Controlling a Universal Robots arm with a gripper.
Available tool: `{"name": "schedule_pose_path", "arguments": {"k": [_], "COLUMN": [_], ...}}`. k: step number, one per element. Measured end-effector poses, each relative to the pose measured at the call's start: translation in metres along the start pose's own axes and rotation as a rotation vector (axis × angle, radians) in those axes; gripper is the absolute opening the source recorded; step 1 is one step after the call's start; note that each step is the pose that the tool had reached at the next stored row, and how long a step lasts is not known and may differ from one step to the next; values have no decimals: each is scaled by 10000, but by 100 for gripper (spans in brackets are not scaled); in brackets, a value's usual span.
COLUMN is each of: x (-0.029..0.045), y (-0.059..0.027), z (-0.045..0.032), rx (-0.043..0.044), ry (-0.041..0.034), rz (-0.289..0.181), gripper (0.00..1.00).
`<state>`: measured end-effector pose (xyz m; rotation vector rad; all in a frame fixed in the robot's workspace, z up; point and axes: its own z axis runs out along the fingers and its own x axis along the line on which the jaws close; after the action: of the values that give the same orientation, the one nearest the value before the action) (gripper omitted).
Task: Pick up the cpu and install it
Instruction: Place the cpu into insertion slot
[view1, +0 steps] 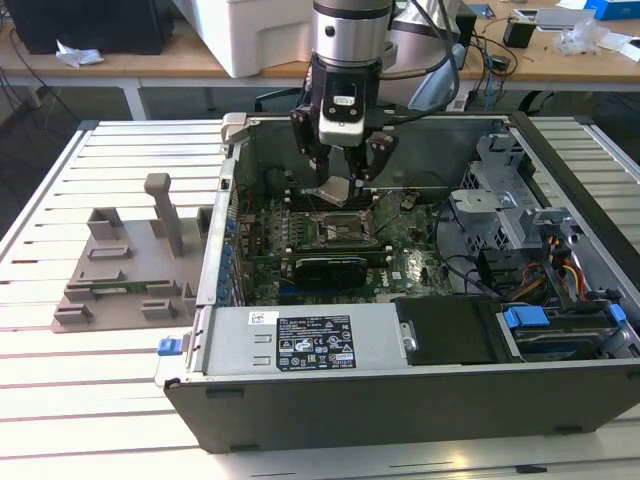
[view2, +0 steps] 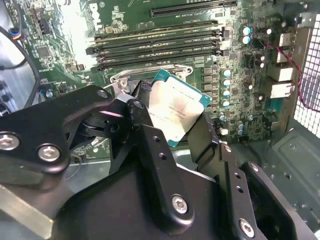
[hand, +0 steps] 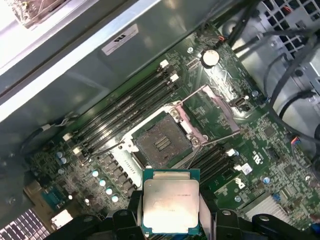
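My gripper (view1: 340, 178) hangs inside the open computer case, shut on the cpu (view1: 335, 192), a flat square chip with a silvery top and a thin green edge. In both wrist views the cpu (view2: 176, 111) (hand: 170, 205) sits clamped between the black fingers (view2: 150, 145), tilted a little. Below it on the green motherboard lies the open socket (hand: 162, 142) with its metal load frame (hand: 212, 105) swung up. The chip is above the socket (view1: 343, 228) and apart from it.
The case walls (view1: 400, 390) ring the motherboard, with a drive bay and cables at the exterior view's right. Memory slots (view2: 160, 42) run beside the socket. Grey plastic fixture blocks (view1: 130, 265) stand on the slatted table at the exterior view's left.
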<state>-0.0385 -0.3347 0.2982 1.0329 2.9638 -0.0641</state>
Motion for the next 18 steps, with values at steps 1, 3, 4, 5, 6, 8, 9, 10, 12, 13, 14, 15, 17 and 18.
{"name": "schedule_pose_path", "arguments": {"k": [1, 3, 4, 5, 6, 8, 9, 10, 12, 13, 14, 15, 17, 18], "x": [0, 0, 0, 0, 0, 0, 0, 0, 0, 0, 0, 0, 0, 0], "y": [0, 0, 0, 0, 0, 0, 0, 0, 0, 0, 0, 0, 0, 0], "z": [0, 1, 1, 1, 1, 2, 2, 2, 3, 2, 3, 3, 3, 3], "rx": [3, 7, 10, 12, 14, 20, 23, 27, 31, 33, 35, 37, 40, 41], "ry": [5, 18, 24, 27, 32, 48, 56, 64, 77, 80, 86, 89, 97, 101], "rz": [136, 473, 636, 724, 855, 1256, 1463, 1691, 2019, 2110, 2258, 2344, 2558, 2652], "gripper": [54, 54, 54, 54, 54, 54, 54, 54, 54, 54, 54, 54, 54, 54]}}
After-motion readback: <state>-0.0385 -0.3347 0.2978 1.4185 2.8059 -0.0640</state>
